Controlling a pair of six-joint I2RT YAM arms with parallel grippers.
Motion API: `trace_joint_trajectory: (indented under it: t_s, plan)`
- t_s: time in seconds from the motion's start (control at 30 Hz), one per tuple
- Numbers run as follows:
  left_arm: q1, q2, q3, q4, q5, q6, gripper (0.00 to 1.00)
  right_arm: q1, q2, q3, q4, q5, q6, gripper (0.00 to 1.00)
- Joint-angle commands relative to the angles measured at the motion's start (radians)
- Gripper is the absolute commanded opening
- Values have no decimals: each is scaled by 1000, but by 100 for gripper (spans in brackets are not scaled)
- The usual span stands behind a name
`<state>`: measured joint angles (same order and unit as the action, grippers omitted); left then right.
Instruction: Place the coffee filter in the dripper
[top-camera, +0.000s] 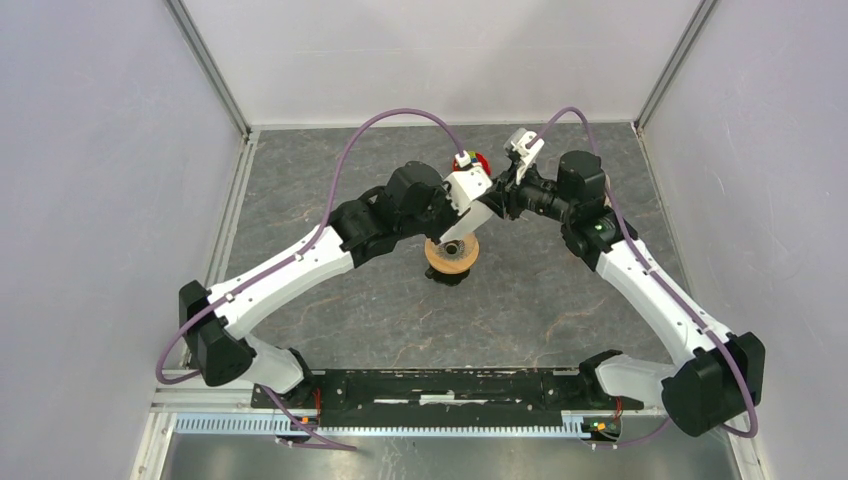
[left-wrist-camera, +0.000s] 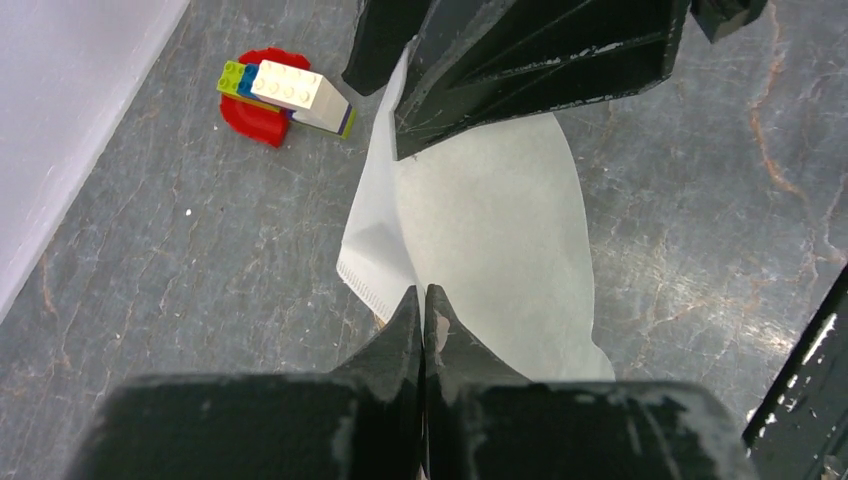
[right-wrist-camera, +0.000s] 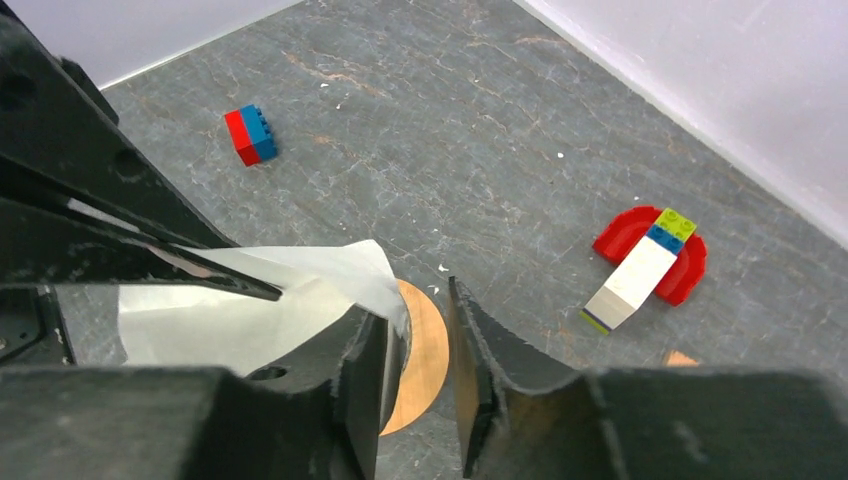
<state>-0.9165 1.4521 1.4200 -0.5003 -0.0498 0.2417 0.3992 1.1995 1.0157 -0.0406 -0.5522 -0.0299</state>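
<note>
Here, the left pincer (left-wrist-camera: 423, 302) reaches in from the left with its tips pressed together, pinching the near edge of the coffee filter (left-wrist-camera: 500, 230). The white paper fans out flat and slanted away from that grip, held up off the grey tabletop (top-camera: 400, 310). Below it, about mid-tabletop, stands the dripper (top-camera: 451, 256). In the right wrist view the filter covers most of the dripper, and only an arc of its tan wooden collar (right-wrist-camera: 428, 350) shows. The right pincer (right-wrist-camera: 415, 308) comes in from the right with its jaws spread. The far edge of the filter lies against one finger, unclamped. Farther back a white brick (right-wrist-camera: 632, 285) rests on a red arch piece (right-wrist-camera: 690, 275), and a red-and-blue brick (right-wrist-camera: 251, 135) lies well apart from them.
</note>
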Motion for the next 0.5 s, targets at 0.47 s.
trace_joint_trajectory:
  t_s: [0.47]
  plan:
    - [-1, -44, -13, -14, 98, 59, 2, 1, -60, 32, -64, -93, -158, 34]
